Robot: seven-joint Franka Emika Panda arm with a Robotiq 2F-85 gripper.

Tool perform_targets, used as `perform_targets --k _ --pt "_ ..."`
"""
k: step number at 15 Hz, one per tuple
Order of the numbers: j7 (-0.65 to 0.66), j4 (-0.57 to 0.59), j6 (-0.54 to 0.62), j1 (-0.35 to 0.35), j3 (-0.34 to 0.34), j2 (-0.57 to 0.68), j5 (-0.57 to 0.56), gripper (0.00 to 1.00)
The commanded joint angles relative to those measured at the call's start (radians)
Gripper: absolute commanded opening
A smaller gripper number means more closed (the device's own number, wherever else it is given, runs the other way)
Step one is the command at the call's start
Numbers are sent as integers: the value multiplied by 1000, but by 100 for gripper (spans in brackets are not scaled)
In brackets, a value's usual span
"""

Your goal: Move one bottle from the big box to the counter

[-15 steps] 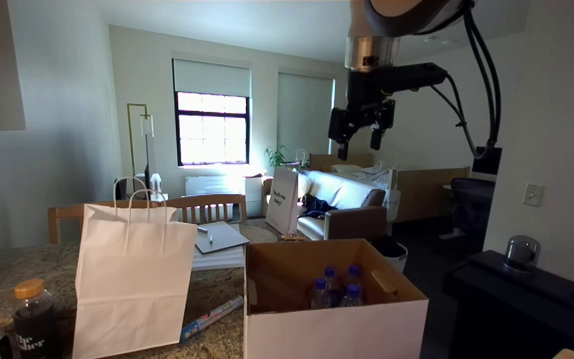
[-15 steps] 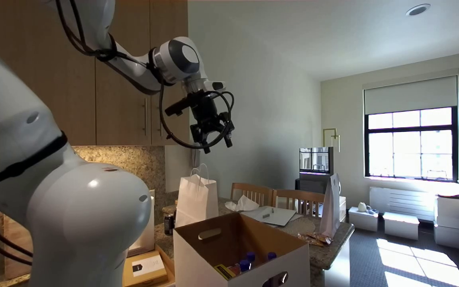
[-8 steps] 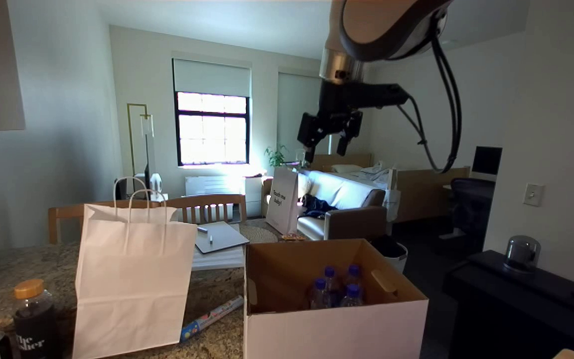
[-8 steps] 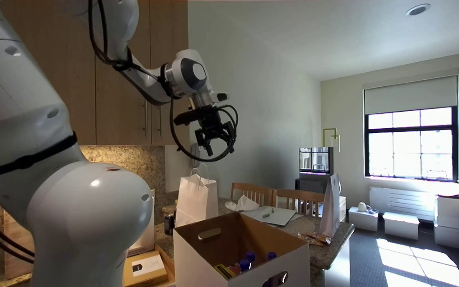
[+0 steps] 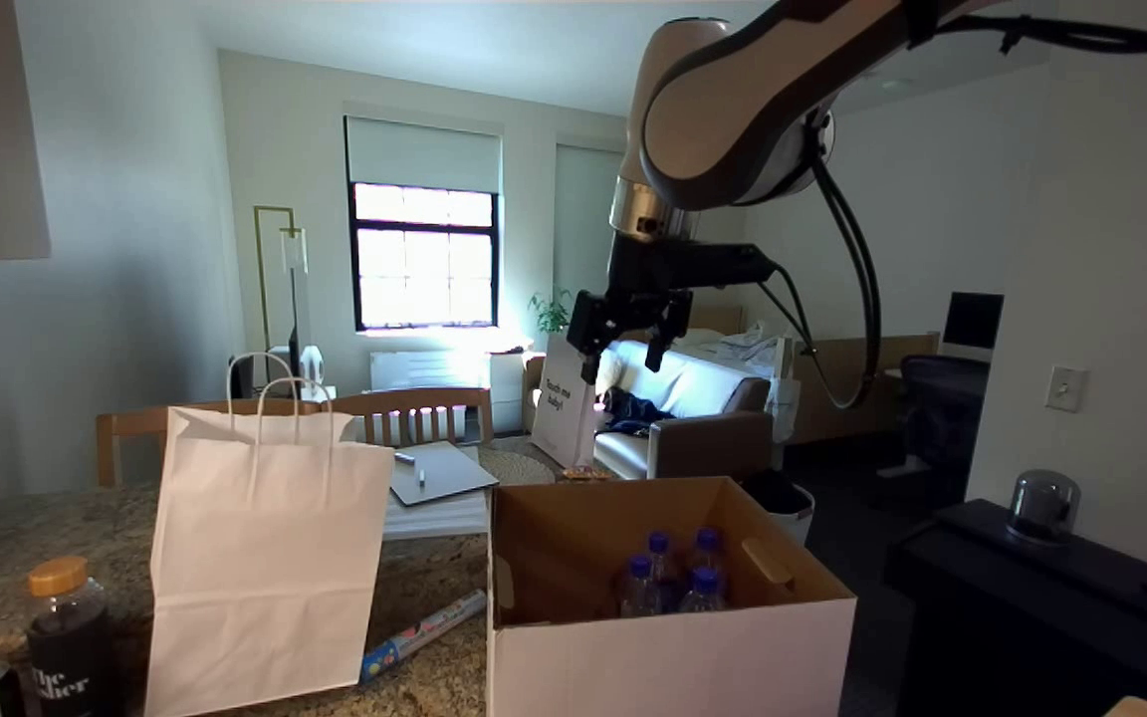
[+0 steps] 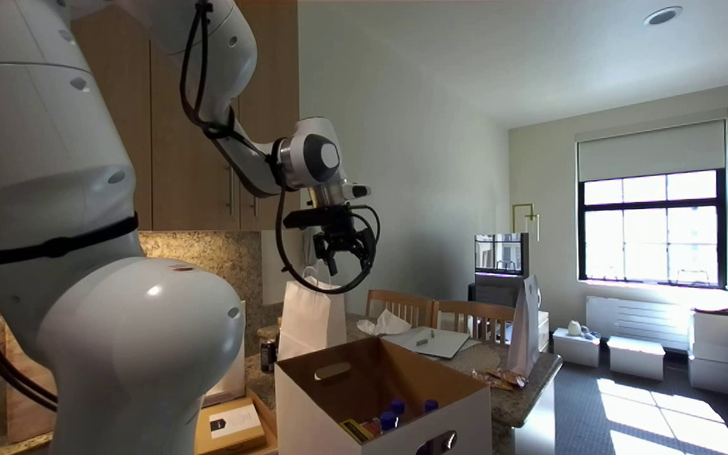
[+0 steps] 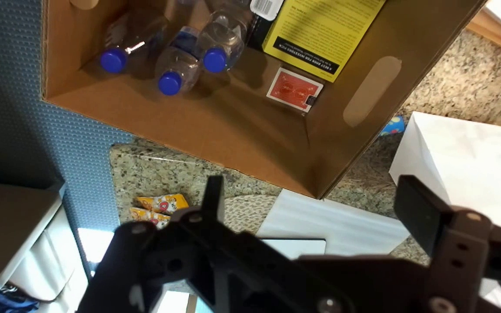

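Note:
The big box [image 5: 671, 662], white outside and brown inside, stands open-topped on the speckled stone counter [image 5: 36, 538]. It also shows in an exterior view [image 6: 320, 404] and in the wrist view [image 7: 250, 126]. Several clear bottles [image 5: 640, 597] with blue caps stand inside it, close together. In the wrist view the bottles [image 7: 178, 67] are at the upper left, beyond the fingertips. My gripper [image 5: 621, 363] is open and empty, high above the box, pointing down. In the wrist view the open jaws [image 7: 310, 184] are over the box's corner and the counter [image 7: 181, 167].
Inside the box lie a yellow book [image 7: 324, 34] and a red card pack [image 7: 295, 89]. A white paper bag [image 5: 270, 558] and a colourful tube [image 5: 424, 634] are beside the box. A second tall bag [image 5: 566, 398], snack packets [image 7: 163, 203] and a laptop [image 5: 444, 473] are farther off.
The arm has come down, bringing my gripper lower towards the box. In an exterior view it has also shifted left. The jaws stay open. Box and bottles have not moved.

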Motion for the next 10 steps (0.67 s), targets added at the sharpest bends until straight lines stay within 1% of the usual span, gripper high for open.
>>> perform_targets --k 1,2,3,4,5,7,8,9,10 --pt "1 2 -3 9 -8 0 0 100" --pt "1 2 -3 9 -8 0 2 100" --pt "-11 11 9 14 -20 35 28 100" --pt "-48 5 31 29 -51 62 83 100" --pt "-130 3 24 62 -91 82 169 100" --pt "-209 -11 47 83 -130 117 281 100" --pt "-201 -15 58 69 -138 138 302 100" --pt "-157 -19 73 46 -139 154 294 100" --pt "-115 -21 84 23 -138 173 259 100"
